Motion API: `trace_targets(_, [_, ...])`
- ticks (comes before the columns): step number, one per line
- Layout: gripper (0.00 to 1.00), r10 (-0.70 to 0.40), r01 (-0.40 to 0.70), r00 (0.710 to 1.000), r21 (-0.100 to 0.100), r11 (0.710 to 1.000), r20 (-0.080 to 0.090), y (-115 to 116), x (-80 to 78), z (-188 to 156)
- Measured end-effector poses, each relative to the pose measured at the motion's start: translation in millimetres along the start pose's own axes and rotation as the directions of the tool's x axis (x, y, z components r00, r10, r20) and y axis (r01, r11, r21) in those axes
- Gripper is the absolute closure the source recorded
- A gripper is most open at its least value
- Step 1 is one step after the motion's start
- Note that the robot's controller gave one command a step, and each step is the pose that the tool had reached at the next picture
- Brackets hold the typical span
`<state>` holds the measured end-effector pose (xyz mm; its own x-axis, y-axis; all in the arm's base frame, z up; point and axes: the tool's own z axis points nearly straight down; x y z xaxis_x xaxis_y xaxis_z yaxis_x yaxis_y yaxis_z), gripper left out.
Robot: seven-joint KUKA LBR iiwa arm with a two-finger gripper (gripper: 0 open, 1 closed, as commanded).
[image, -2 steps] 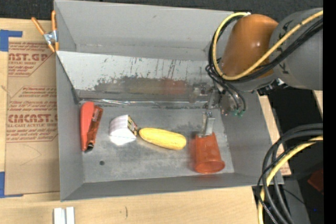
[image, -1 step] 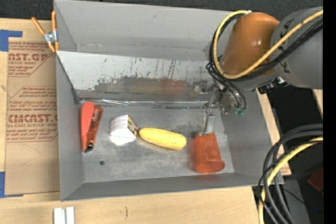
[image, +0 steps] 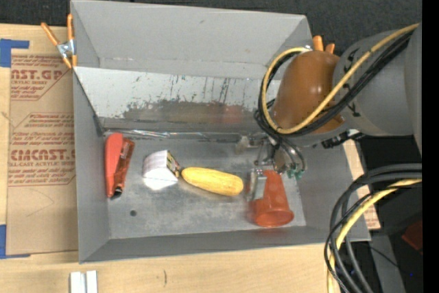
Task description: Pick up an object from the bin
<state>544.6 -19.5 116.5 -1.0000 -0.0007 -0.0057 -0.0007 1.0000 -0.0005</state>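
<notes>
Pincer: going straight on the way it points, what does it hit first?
Likely the orange-red cup lying just under the pincer, near the right wall of the bin; depth is unclear.

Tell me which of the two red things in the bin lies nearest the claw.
The red-orange cup at the bin's right end, right beside the claw. The other, a flat red tool, lies far off along the left wall.

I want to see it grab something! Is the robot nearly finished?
Not yet. The claw is low in the bin, at the top end of the orange-red cup on the right. Nothing is lifted: cup, yellow cob and red stapler lie on the floor. Lifting is left.
</notes>
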Motion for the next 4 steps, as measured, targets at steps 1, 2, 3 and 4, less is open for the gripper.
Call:
trace_targets(1, [0.00, 0.000, 0.000, 1.000, -0.001, 1.000, -0.007, 6.4, 10.9, 15.9])
trace_targets(2, [0.00, 0.024, -0.024, 1.000, -0.002, 1.000, -0.013, 4.9, 4.6, -8.4])
trace_targets(3, [0.00, -0.068, 0.068, 0.998, 0.000, 0.998, 0.006, 27.3, 8.8, -3.8])
trace_targets(4, [1.00, 0.133, -0.133, 0.991, -0.001, 0.991, -0.013, 81.5, 6.8, 41.1])
